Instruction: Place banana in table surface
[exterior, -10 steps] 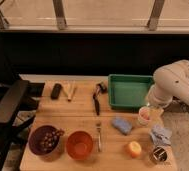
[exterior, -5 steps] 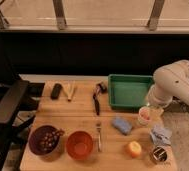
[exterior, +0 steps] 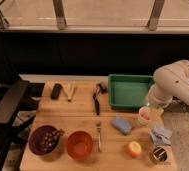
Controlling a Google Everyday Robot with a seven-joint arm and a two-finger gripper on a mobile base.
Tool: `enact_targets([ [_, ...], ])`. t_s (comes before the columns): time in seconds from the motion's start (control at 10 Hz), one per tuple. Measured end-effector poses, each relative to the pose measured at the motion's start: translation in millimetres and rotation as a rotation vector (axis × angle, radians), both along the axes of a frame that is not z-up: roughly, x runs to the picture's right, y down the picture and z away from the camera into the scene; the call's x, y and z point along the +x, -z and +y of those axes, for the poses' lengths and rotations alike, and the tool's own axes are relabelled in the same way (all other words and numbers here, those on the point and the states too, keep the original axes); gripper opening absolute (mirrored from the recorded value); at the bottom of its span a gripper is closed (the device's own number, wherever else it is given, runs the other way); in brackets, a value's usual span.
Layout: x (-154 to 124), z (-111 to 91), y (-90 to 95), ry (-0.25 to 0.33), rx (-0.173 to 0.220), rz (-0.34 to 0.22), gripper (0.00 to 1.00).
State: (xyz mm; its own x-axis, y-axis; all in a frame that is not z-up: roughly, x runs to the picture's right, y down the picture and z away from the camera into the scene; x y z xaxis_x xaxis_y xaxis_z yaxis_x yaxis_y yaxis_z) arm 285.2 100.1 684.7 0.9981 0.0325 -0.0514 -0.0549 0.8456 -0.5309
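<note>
The banana (exterior: 70,91) lay flat on the table surface (exterior: 73,116) near the far left corner, just beside a small black block (exterior: 56,90) on its left, with nothing gripping it. Toward the middle of the far edge sat a black-handled tool (exterior: 97,95), and past it a green tray (exterior: 130,90) toward the far right corner. Along the near edge stood a purple bowl (exterior: 44,139), an orange bowl (exterior: 80,145), a fork (exterior: 98,136), a blue sponge (exterior: 121,125) and a round yellow-orange fruit (exterior: 134,149). The gripper (exterior: 149,107) hung below the white arm (exterior: 173,85) by the right edge, right at a pale cup (exterior: 144,116) and well apart from the banana; whether the claw was wide, narrow or holding anything could not be told. Compared with the views from 1 s and 0.5 s back, nothing had shifted: the arm kept the same pose and every item lay where it was. That stillness, with the fruit already resting on the wood, suggested the placement was effectively done, or that the arm was idling between moves far from its target.
</note>
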Motion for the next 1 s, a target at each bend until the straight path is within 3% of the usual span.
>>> enact_targets([
  [0.2,-0.3,0.8,-0.3,0.006,0.0,-0.002,0.65],
  [0.4,-6.2,-8.2,0.3,0.07,0.03,-0.038,0.65],
  [0.7,-52.3,-46.4,-3.3,0.323,0.088,-0.243,0.65],
  [1.0,-125.4,-71.2,-7.3,0.454,0.136,-0.415,0.65],
])
